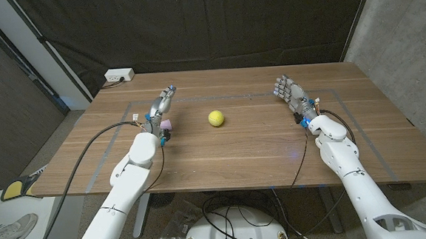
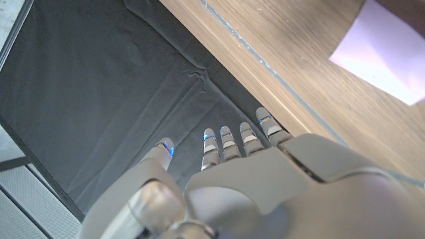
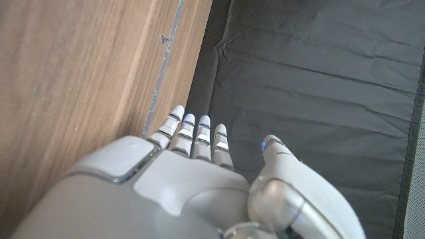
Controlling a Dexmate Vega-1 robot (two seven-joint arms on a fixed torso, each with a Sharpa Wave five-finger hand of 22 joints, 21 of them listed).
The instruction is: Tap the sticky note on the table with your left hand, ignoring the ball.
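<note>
On the wooden worktop (image 1: 259, 142), a pale lilac sticky note (image 1: 167, 125) lies flat just beside the robot's left hand (image 1: 161, 102), a plain square with no writing visible. A yellow ball (image 1: 216, 118) sits near the middle. The left hand and the right hand (image 1: 289, 92) have fingers (image 2: 226, 143) extended and released, grasping nothing

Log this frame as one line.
left hand: open, beside sticky note, not touching | right hand: open, idle | ball: untouched, mid-table | tap: pending
</note>
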